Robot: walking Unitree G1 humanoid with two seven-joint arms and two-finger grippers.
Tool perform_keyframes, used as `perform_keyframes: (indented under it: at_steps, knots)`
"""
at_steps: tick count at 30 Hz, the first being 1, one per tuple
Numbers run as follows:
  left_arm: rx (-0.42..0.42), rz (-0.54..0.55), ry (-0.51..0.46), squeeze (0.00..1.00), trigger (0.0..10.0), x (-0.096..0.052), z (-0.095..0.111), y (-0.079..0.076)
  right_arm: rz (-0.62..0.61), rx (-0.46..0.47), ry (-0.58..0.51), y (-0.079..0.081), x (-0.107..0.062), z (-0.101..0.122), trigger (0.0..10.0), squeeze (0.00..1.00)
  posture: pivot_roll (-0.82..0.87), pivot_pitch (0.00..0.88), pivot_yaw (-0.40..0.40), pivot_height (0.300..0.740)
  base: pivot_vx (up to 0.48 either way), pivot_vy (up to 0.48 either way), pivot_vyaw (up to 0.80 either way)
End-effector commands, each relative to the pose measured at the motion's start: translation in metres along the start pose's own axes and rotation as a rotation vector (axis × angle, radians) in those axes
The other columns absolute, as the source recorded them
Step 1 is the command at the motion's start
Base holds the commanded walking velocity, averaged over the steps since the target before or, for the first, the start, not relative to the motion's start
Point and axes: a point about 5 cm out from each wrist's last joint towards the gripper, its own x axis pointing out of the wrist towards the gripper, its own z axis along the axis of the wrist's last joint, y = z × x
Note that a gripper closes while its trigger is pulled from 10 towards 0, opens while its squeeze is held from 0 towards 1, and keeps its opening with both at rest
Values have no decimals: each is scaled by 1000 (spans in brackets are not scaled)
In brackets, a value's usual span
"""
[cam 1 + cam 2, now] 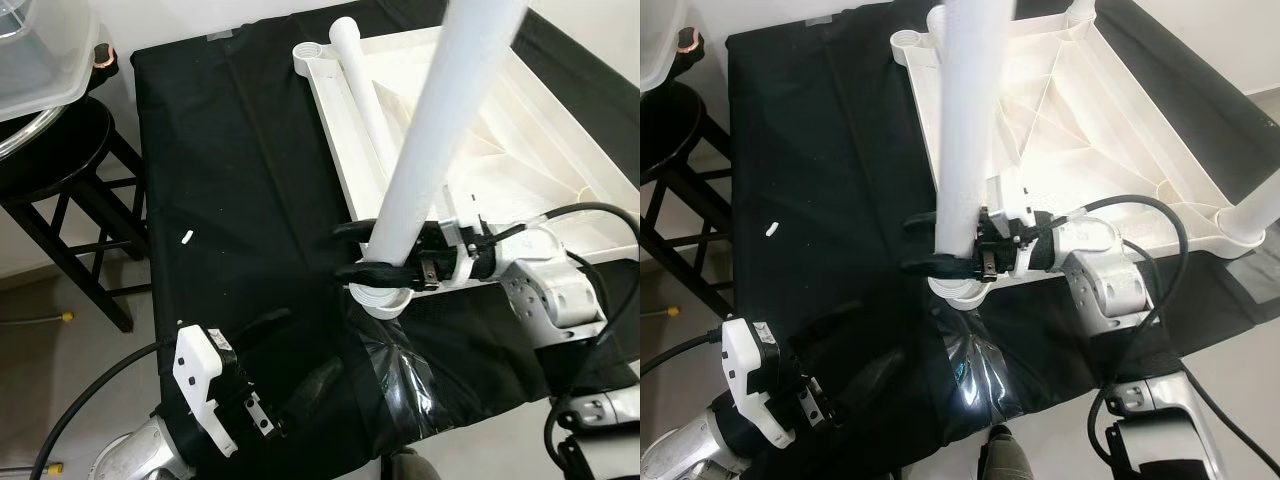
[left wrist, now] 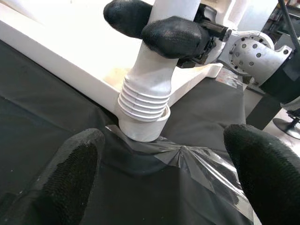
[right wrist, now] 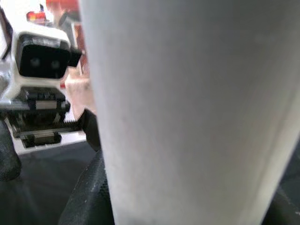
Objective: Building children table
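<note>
A white tabletop [image 1: 520, 150] lies upside down on the black cloth [image 1: 230, 170]. A white table leg [image 1: 440, 130] stands upright in its near-left corner socket [image 1: 380, 298], threaded end [image 2: 143, 103] partly showing above the socket. My right gripper [image 1: 352, 252] is shut on this leg just above the socket. A second white leg [image 1: 365, 105] lies inside the tabletop along its left rim. Another leg [image 1: 1260, 215] stands at the right corner. My left gripper [image 1: 290, 360] is open, low over the cloth in front of the socket, holding nothing.
A black stool [image 1: 70, 190] with a clear plastic bin [image 1: 40, 55] on it stands at the left. A small white piece [image 1: 186, 238] lies on the cloth. Clear tape [image 1: 400, 385] patches the cloth near the front edge. Cables [image 1: 90, 400] hang by both arms.
</note>
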Motion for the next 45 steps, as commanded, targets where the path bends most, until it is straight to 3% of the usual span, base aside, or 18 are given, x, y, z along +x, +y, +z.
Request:
perform_keyframes:
  at_steps: [1,10,16,34,45]
  knots:
    - [-18,-12,12,0,10000,-3,-2,-2,20,59,23,7,-1,-9,10000,0,41,350,28,740,0,0,0]
    - [-28,-21,12,0,10000,-2,-3,-3,101,77,71,16,-14,-3,10000,0,27,346,29,740,0,0,0]
    - [-32,-29,13,0,10000,-2,-4,-4,88,37,111,9,-19,0,10000,0,25,339,29,740,0,0,0]
    - [-36,-38,16,0,10000,-3,-4,-6,42,63,59,-1,-5,-7,10000,0,28,344,31,740,0,0,0]
    - [-38,-39,16,0,10000,-3,-3,-7,84,55,103,-4,-10,-6,10000,0,27,350,30,740,0,0,0]
